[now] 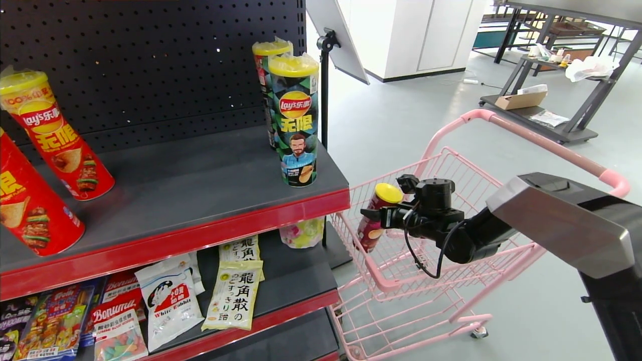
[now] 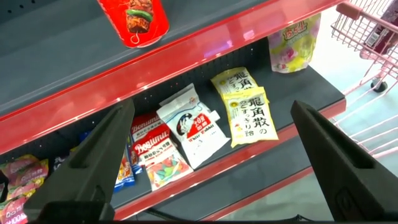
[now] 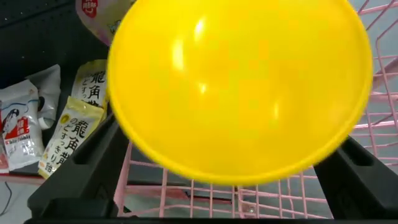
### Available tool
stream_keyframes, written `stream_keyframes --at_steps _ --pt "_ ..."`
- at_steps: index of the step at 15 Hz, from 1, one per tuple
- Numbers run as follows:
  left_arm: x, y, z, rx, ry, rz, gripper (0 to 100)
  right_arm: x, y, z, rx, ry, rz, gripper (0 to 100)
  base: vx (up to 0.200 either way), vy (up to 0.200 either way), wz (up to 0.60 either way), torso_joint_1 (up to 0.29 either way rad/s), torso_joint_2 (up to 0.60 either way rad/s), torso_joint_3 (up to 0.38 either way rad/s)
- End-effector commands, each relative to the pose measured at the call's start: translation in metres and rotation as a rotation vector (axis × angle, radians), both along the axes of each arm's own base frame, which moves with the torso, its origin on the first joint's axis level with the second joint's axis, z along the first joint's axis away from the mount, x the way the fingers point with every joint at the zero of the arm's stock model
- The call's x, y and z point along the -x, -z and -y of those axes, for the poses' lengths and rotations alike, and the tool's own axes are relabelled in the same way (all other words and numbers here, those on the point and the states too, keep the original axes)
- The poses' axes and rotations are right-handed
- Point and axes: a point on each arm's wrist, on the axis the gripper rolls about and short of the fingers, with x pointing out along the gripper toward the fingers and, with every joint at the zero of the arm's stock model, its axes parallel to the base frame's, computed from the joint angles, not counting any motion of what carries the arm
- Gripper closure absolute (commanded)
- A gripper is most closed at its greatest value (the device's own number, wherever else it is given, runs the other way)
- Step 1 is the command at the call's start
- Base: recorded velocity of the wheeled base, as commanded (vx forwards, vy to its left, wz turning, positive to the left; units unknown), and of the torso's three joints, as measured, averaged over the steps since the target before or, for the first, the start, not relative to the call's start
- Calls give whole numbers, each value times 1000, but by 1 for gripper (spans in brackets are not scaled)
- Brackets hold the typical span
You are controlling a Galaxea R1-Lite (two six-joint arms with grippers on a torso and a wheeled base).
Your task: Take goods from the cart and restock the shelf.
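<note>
Right tool (image 1: 370,214) is inside the pink cart (image 1: 435,156), with its jaws spread wide on either side of a chip can (image 1: 370,234) just below the yellow lid (image 1: 388,193). It does not have the can in hold. The can leans, lid toward the arm and base toward the shelf side of the basket, and looks to be resting in the basket, though the contact beneath it cannot be confirmed. Left tool (image 2: 211,106) hangs in front of the shelf's lower tier above the snack bags (image 2: 249,115), jaws spread wide and holding nothing. The upper tier of the shelf (image 1: 200,170) carries red cans (image 1: 55,135) at its left end and a green can (image 1: 297,130) with another close behind it at the right corner, near the red front edge (image 1: 225,225). Bare tier lies between the two groups.

Hazards, as judged:
- The hold would be high on a long can that is already leaning, so the can may pivot or slide in the jaws during the lift.
- The base may catch the cart's wire wall (image 1: 346,235) if it is swung across before it clears the rim.
- The route to the bare stretch passes the green can, and a low or tight approach could strike the red edge or topple that can off the corner.
- A can set down at a lean may not stand.
- If the squeeze bears on the lid instead of the body, the lid could come off.
</note>
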Motion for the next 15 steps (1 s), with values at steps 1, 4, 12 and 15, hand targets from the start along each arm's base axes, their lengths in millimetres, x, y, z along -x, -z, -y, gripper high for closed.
stream_keyframes --at_steps 1,4,12,15 --pt "-1 0 0 -3 0 -7 0 -10 12 -3 1 1 4 0 0 0 0 0 0 0" --pt "-1 -2 0 -2 0 -2 0 -12 12 -5 -10 2 7 100 0 0 0 0 0 0" --pt "1 -6 0 4 6 17 0 62 -85 17 3 -4 81 100 0 0 0 0 0 0" --pt "0 -7 0 4 11 15 0 116 -139 50 48 25 171 100 0 0 0 0 0 0"
